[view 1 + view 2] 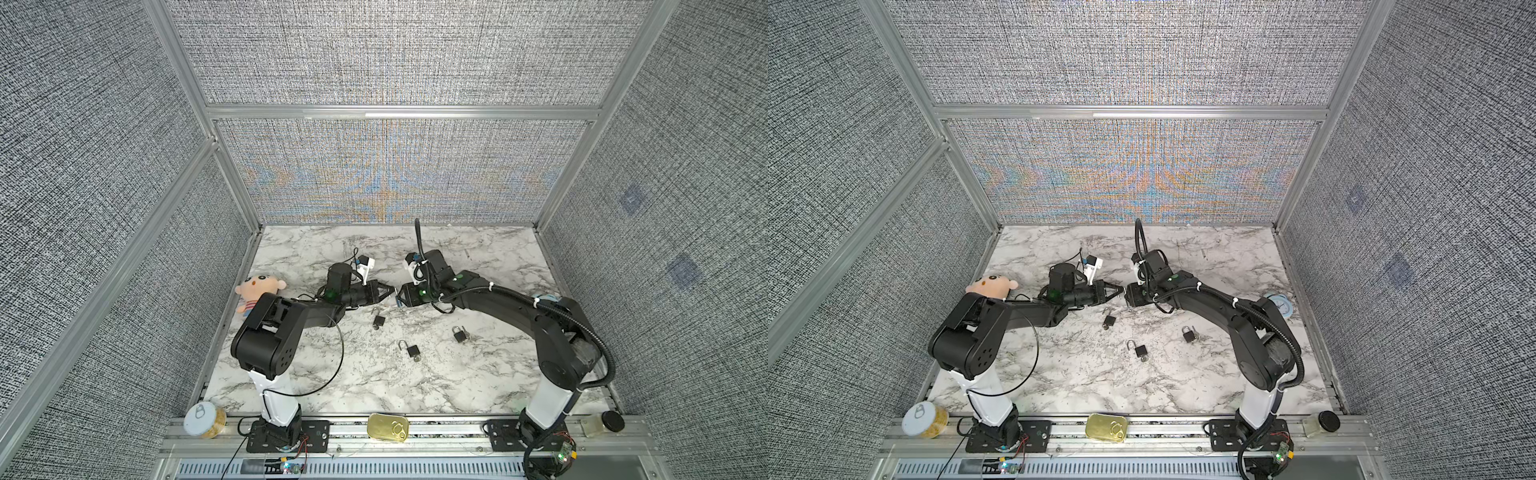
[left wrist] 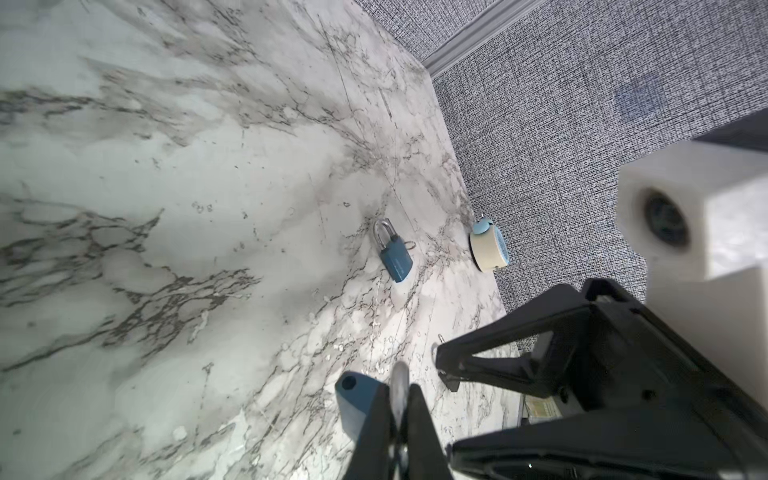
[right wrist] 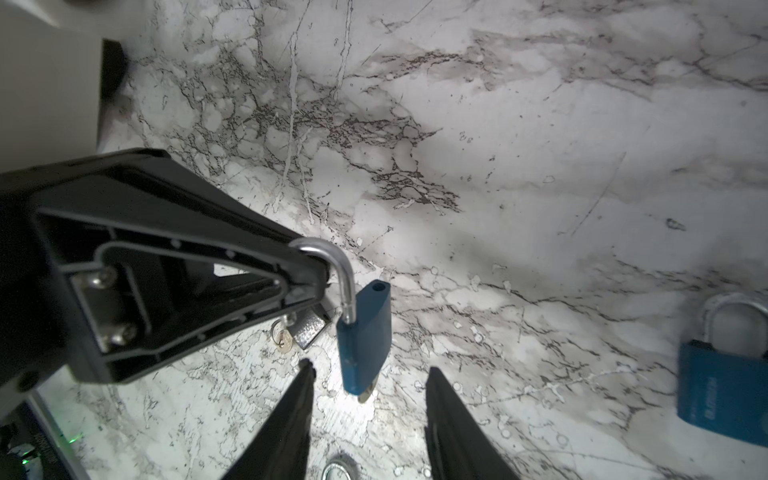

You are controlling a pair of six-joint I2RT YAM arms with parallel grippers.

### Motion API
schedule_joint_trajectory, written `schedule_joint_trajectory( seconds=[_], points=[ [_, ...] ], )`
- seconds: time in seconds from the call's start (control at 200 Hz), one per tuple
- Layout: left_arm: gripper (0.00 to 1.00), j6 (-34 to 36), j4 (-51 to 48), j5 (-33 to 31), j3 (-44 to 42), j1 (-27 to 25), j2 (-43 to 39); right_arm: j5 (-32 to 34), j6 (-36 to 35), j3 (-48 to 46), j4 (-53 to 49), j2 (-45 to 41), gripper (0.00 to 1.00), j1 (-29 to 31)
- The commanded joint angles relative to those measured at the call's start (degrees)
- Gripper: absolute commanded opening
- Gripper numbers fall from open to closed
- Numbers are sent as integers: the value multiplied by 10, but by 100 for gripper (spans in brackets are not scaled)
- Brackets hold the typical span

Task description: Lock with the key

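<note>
Black fingers of the right pincer (image 3: 370, 368) fill the lower edge of the right wrist view. They stand fairly wide, with a gap on either side of the blue padlock (image 3: 365, 332), whose lower end shows between their tips and touches neither. Its long axis runs from the empty shackle hole near frame centre down into that gap. A sliver of metal at its lower end, likely the key (image 3: 365, 395), points toward the pincer's palm. The left pincer (image 3: 318, 259) enters from the left of that frame, clamped tight on the curved silver shackle (image 3: 348, 286), which is swung out of the body, so the lock is open. In both top views the two arms reach in from the lower corners with forearms near level. They meet tip to tip above the middle of the marble bench (image 1: 374, 386), clear of three other padlocks (image 1: 411, 350) lying lower in the frame. The right arm is nearer the key end, and I judge the coming move needs those fingers to close on the key.
</note>
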Motion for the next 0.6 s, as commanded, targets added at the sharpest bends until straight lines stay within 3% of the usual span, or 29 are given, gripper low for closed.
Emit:
schedule_joint_trajectory(
  seconds=[0.0,0.145,0.43,0.59],
  points=[
    [0,-20,27,-5,-5,1,-20,-43,35,-31,55,-23,46,-15],
    [0,-33,28,-17,-13,-2,-51,-70,54,-93,117,-68,46,-33],
    [0,-42,-5,-61,-16,-7,-100,-43,48,-199,167,-148,45,-28],
    [0,-49,-19,-91,-15,-16,-125,10,37,-255,199,-201,45,-8]
  ],
)
